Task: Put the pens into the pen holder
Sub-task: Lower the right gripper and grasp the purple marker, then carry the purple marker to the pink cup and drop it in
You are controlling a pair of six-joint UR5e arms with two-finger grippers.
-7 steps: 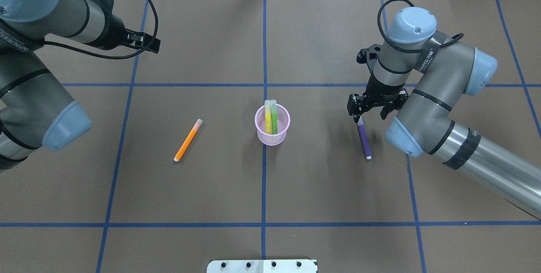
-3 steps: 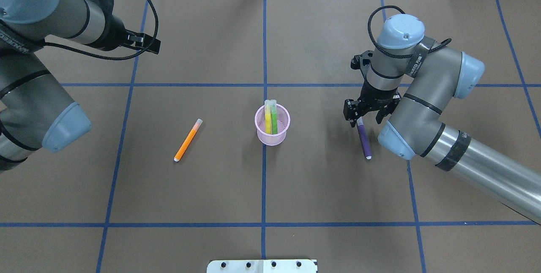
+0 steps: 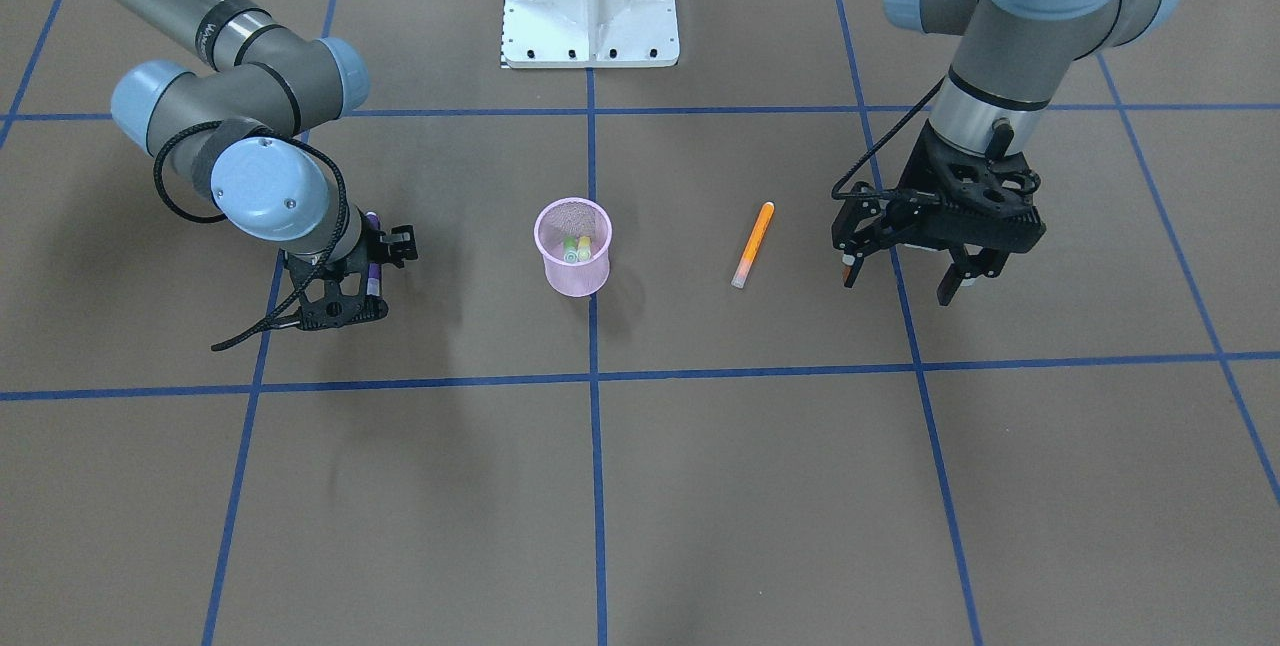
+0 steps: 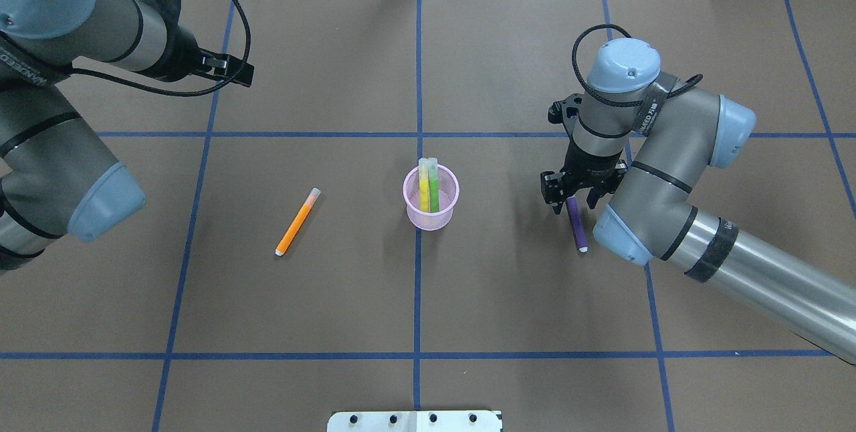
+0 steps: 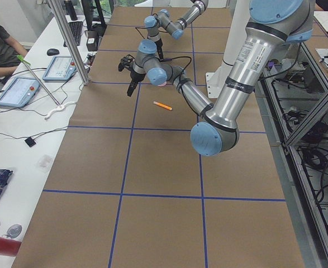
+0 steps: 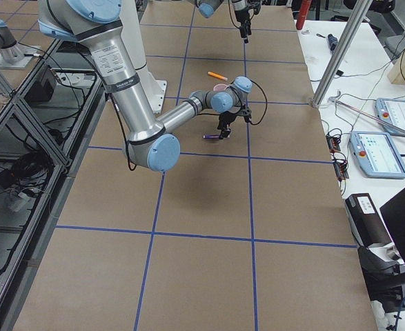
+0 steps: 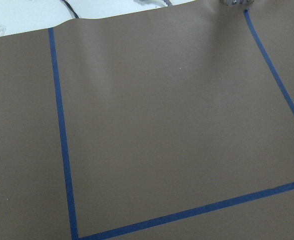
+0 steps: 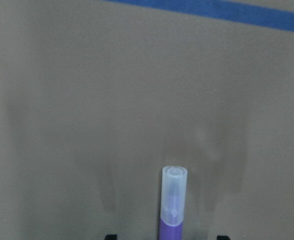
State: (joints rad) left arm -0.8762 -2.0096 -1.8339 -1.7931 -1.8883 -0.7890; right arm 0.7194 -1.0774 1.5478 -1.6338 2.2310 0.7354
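Observation:
The pink mesh pen holder (image 4: 431, 214) stands at the table's middle with a yellow and a green pen upright in it. The orange pen (image 4: 296, 223) lies flat to its left. The purple pen (image 4: 577, 228) lies flat to its right. My right gripper (image 4: 573, 206) is open, low over the purple pen's pale cap end (image 8: 175, 186), one finger on each side. My left gripper (image 3: 897, 283) is open and empty, held above the table beyond the orange pen (image 3: 753, 244).
The white robot base (image 3: 590, 6) sits at the table's near edge. Blue tape lines cross the brown table cover (image 4: 414, 298). The left wrist view shows bare cover, tape and the white table edge with a cable.
My right arm has swung left and lowered, bringing the open gripper over the purple pen's cap end. The pens, the holder and the left arm have not moved.

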